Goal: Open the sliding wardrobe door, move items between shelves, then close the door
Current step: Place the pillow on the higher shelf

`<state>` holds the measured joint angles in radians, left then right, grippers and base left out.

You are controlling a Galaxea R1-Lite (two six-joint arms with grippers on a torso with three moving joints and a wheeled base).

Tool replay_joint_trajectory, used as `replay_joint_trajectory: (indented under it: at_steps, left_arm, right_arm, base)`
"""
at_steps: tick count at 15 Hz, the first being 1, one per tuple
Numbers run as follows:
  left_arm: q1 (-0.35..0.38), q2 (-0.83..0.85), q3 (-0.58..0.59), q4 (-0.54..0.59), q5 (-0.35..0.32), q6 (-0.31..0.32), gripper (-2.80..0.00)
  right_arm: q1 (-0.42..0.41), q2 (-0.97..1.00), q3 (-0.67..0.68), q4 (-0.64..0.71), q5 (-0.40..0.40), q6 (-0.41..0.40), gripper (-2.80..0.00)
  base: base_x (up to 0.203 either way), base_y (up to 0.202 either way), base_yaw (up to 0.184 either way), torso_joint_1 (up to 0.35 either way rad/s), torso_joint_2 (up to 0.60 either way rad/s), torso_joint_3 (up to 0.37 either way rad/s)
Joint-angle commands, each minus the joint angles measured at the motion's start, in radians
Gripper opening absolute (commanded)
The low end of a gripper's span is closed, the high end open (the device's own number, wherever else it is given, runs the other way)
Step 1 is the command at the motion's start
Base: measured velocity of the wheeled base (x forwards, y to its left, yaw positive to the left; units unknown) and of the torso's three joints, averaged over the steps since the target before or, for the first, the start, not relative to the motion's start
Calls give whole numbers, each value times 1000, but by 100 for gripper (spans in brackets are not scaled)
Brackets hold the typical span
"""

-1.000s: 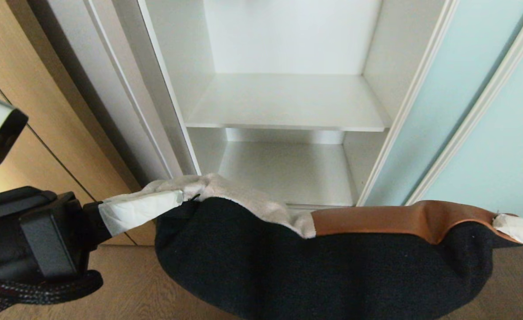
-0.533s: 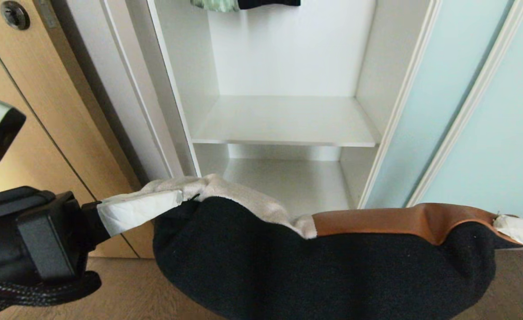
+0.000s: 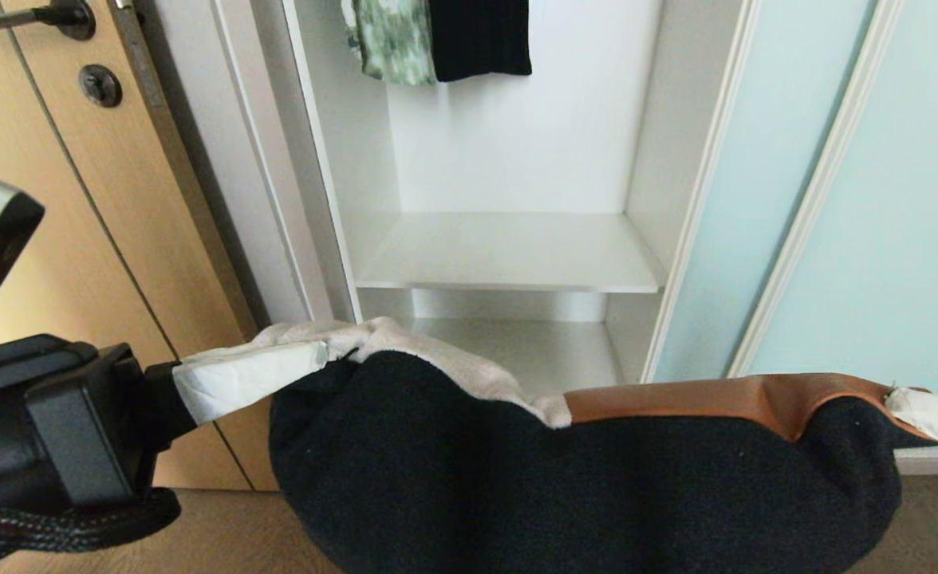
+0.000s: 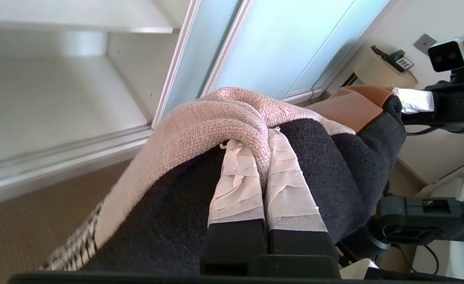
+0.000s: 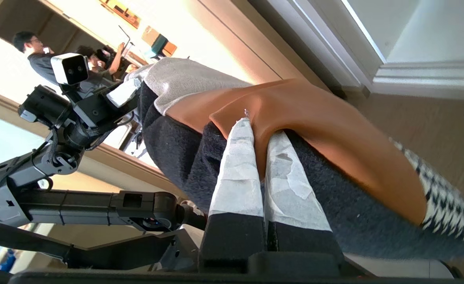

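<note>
Both arms carry the cushion (image 3: 581, 478) in front of the open wardrobe, its black back turned up toward the head camera and sagging between the two grips. The left pincer (image 3: 321, 355) is clamped tight on the off-white corner, its taped fingers (image 4: 238, 185) pinching a fold of the woven fabric; the right pincer (image 3: 896, 396) is clamped just as tight on the rust-orange corner at the opposite end, taped fingers (image 5: 236, 173) squeezed on the leather-like panel. A strip of black-and-white houndstooth shows along the cushion's lower edge in both wrist views. Beyond the cushion, the upper shelf (image 3: 509, 255) and the lower shelf (image 3: 533, 351) lie bare. The sliding wardrobe door (image 3: 892, 207) stands pushed to the right of the opening. A green patterned garment (image 3: 389, 40) and a black garment (image 3: 478, 36) hang at the top of the compartment. A tan wooden door (image 3: 54, 199) stands on the left, above the wood-grain floor (image 3: 222, 534).
</note>
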<state>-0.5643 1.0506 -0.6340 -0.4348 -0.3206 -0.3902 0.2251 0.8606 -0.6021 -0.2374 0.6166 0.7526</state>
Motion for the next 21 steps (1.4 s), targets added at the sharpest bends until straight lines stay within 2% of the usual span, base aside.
replay_joint_trajectory:
  at_steps: [1,7,10,19,21]
  left_arm:
    - [0,6,2,-2,-2,0,-280]
    - [0,0,20,-8,-6,1,-280]
    - [1,2,39,-50,-6,-2,-280]
    - [1,5,50,-53,-9,-1,-280]
    - [1,6,48,-53,-9,-2,-280]
  right_arm:
    - [0,5,-1,-2,3,4,-280]
    - [0,11,-1,-2,3,4,-280]
    - [0,17,-5,-2,3,4,-280]
    - [0,69,-73,-1,-1,7,-280]
    - [0,70,-71,-2,-1,7,-280]
  base:
    - [0,0,0,9,0,208]
    - [0,0,0,2,3,185]
    - [0,0,0,3,1,38]
    - [0,0,0,0,0,0]
    - [112,0,0,4,4,7]
